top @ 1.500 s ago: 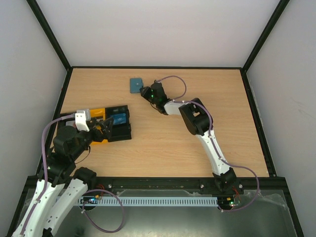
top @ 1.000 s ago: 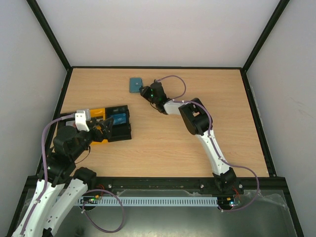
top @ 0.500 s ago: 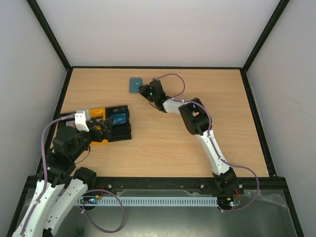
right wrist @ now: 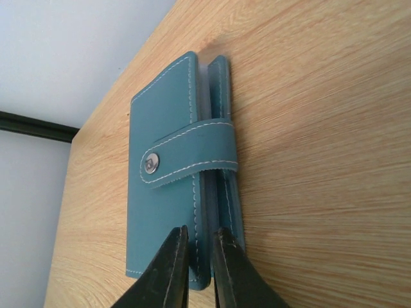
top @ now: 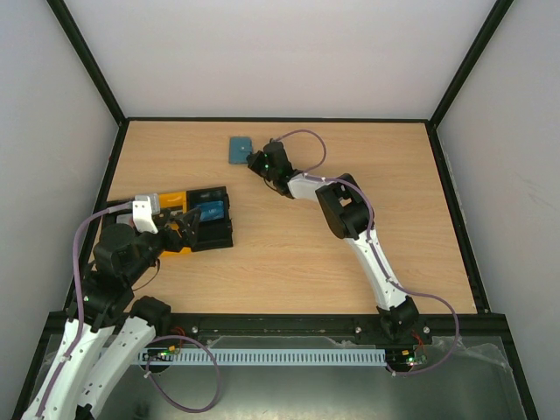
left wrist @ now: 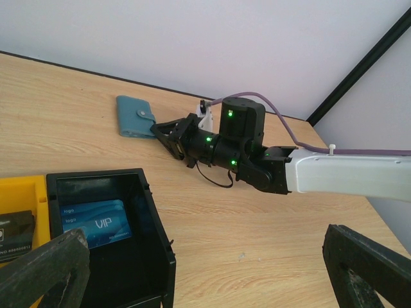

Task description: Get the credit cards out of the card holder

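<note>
The teal card holder (right wrist: 173, 160) is lying flat on the wooden table (top: 289, 254), far from the arm bases and a little left of the middle, well apart from everything else. Its strap (right wrist: 196, 153) is wrapping over the open edge and its metal snap (right wrist: 151, 163) is sitting pressed down, so the holder is looking fully closed, with no card showing from it. The right gripper (right wrist: 198, 263) is reaching out low to the holder's near end, its fingers drawn almost together with only a slit between them, the tips sitting right at the holder's edge; whether they are nipping a cover cannot be told. The left gripper (left wrist: 202, 256) is hanging with its fingers spread wide and empty above a black tray (left wrist: 154, 244) at the near left, where a blue card printed VIP (left wrist: 96, 221) is lying; beside it, a yellow tray (left wrist: 26, 192) is holding a dark card. Judging from this, the work on the holder is only beginning: the strap is waiting to be unsnapped, the covers to be folded open, and the cards to be drawn out.
</note>
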Controlling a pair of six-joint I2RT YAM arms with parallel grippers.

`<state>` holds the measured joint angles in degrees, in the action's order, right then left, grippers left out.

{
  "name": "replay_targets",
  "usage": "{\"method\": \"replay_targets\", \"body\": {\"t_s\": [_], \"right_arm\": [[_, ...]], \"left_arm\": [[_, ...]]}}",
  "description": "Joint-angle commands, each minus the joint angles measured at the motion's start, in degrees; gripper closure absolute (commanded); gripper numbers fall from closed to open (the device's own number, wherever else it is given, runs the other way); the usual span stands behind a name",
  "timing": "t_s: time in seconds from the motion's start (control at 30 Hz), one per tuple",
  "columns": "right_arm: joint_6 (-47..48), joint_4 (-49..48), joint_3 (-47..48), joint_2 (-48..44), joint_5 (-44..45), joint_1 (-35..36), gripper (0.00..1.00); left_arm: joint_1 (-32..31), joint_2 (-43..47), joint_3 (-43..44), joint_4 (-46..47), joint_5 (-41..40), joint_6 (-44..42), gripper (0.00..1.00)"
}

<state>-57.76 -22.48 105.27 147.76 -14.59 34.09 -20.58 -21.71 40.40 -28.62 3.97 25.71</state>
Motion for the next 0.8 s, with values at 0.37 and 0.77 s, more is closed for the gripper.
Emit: {"method": "replay_targets", "body": {"t_s": [0.37, 0.77], "right_arm": [[0.98, 1.72, 4.11, 3.20, -2.06, -0.34, 0.98], [4.42, -2.32, -9.50, -5.20, -2.66, -1.06, 0.98]], "left_arm": [[0.26, 0.12, -0.71, 0.74, -0.73, 0.02, 0.00], [0.27, 0.06, -0.72, 0.58, -1.14, 0.17, 0.00]]}}
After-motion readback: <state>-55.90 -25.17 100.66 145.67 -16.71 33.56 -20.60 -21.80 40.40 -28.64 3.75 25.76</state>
